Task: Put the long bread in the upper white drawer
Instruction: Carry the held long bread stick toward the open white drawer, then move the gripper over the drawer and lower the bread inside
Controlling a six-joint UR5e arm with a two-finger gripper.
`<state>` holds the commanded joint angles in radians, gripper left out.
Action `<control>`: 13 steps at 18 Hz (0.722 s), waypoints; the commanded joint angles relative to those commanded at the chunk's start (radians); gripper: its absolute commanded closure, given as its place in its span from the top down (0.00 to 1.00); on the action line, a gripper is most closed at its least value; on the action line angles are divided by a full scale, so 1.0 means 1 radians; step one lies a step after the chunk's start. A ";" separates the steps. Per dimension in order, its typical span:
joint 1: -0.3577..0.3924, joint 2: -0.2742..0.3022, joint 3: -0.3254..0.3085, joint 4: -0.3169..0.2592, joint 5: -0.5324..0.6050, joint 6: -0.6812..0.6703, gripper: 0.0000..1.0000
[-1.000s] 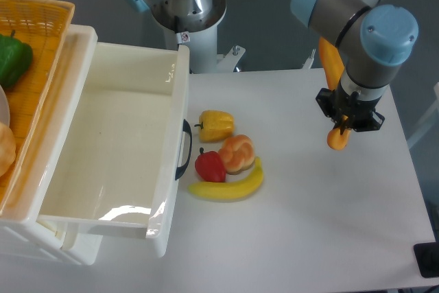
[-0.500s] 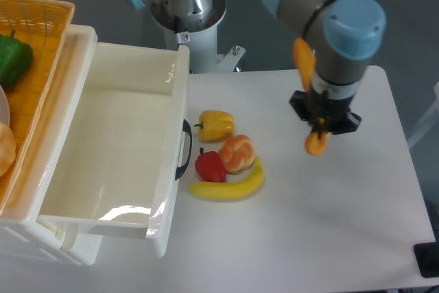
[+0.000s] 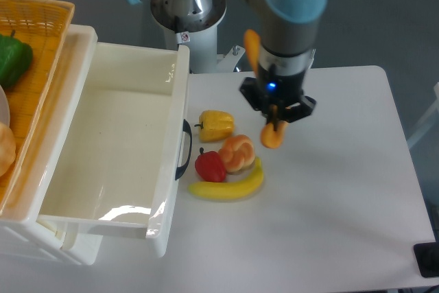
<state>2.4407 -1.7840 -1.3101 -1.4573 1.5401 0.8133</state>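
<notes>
From the fixed camera, my gripper (image 3: 277, 110) is clamped on the long bread (image 3: 273, 135), which hangs tilted above the table (image 3: 343, 190), its lower end just beside the braided bun (image 3: 237, 152) and its upper end showing behind my wrist. My own housing hides the middle of the stick. The upper white drawer (image 3: 110, 149) stands pulled out, well to the side, its near corner washed out by glare. The basket (image 3: 38, 46) is cut off at the frame edge.
</notes>
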 joint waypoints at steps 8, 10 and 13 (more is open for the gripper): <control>-0.078 0.008 0.049 0.006 -0.118 -0.161 0.04; -0.094 0.008 0.051 0.006 -0.127 -0.168 0.04; -0.121 -0.008 0.051 0.014 -0.129 -0.203 0.04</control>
<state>2.3195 -1.7916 -1.2594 -1.4436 1.4113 0.6107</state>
